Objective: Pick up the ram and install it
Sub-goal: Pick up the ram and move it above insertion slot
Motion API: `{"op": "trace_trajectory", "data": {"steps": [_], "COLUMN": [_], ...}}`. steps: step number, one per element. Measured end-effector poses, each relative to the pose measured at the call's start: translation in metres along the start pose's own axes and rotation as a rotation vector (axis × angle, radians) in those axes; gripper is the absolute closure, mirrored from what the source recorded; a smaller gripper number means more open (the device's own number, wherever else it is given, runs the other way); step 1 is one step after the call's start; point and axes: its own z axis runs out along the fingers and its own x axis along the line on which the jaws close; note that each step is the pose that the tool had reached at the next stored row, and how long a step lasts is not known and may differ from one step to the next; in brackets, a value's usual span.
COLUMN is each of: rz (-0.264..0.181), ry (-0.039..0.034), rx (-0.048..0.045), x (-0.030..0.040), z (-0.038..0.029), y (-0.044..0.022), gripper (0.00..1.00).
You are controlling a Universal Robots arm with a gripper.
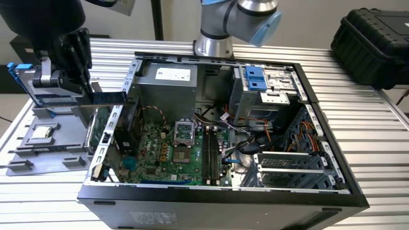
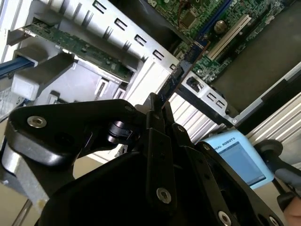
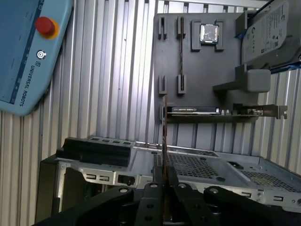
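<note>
Pick-up part looks done imo. The black gripper [image 1: 89,92], upper left of the exterior view, has its fingers clamped on the long thin dark blue-green ram stick [image 1: 112,98]. It's held level, clear of the grey plastic parts tray [image 1: 64,160], near the left wall of the open black pc case [image 1: 221,203]. Both wrist views show the stick edge-on btw the fingers.

Not installed yet. Seating it prob needs the stick lined up w/ the long dark slots [image 1: 208,148] mid-frame on the green motherboard [image 1: 150,153].

In the way: the case wall, loose cables [image 1: 240,139], metal drive cage [image 1: 268,91]. The green expansion card w/ metal bracket [image 3: 216,111] and silver hard drive [image 3: 270,28] sit in the tray.
</note>
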Motion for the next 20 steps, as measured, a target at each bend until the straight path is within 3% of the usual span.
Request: {"op": "trace_trajectory", "data": {"steps": [20], "rz": [0.003], "ry": [0.0000], "rx": [-0.0001], "x": [0.0024], "z": [-0.0004], "y": [-0.0371], "gripper": [1.00]}}
